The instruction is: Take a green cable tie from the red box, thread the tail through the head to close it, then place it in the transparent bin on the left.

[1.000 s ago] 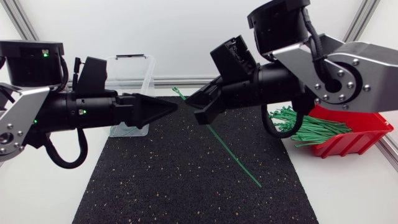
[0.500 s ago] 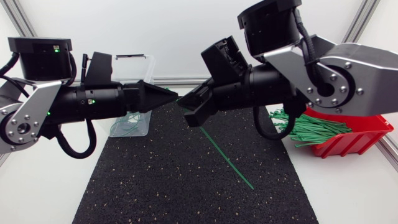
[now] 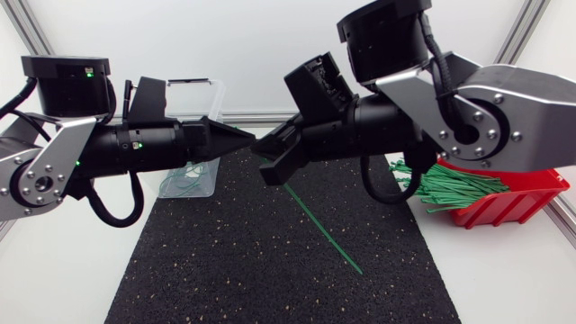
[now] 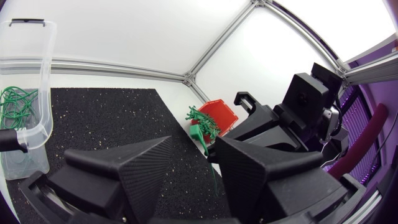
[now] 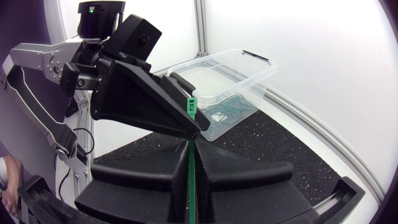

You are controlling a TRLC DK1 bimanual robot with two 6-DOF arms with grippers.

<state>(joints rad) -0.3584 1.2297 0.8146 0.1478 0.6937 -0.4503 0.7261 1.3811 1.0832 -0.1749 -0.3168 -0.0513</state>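
Note:
My right gripper [image 3: 270, 155] is shut on a green cable tie [image 3: 324, 230] above the black mat. The tail slants down to the mat, and the head [image 5: 192, 107] sticks up past the fingertips of that gripper [image 5: 191, 147]. My left gripper [image 3: 250, 138] meets it tip to tip. In the left wrist view its fingers [image 4: 144, 167] stand apart, with the tie's head [image 4: 199, 132] in the gap ahead and neither finger touching it. The red box [image 3: 515, 203] of green ties [image 3: 450, 185] sits at the right. The transparent bin [image 3: 193, 97] stands behind my left arm.
A black speckled mat [image 3: 234, 261] covers the middle of the white table. The bin [image 5: 231, 79] holds a few closed green ties [image 4: 13, 102]. Both arms hang over the mat's far half, and its near half lies below them.
My left gripper has risen and moved right to the tie's head, its fingers narrowing. My right gripper has shifted left with the tie.

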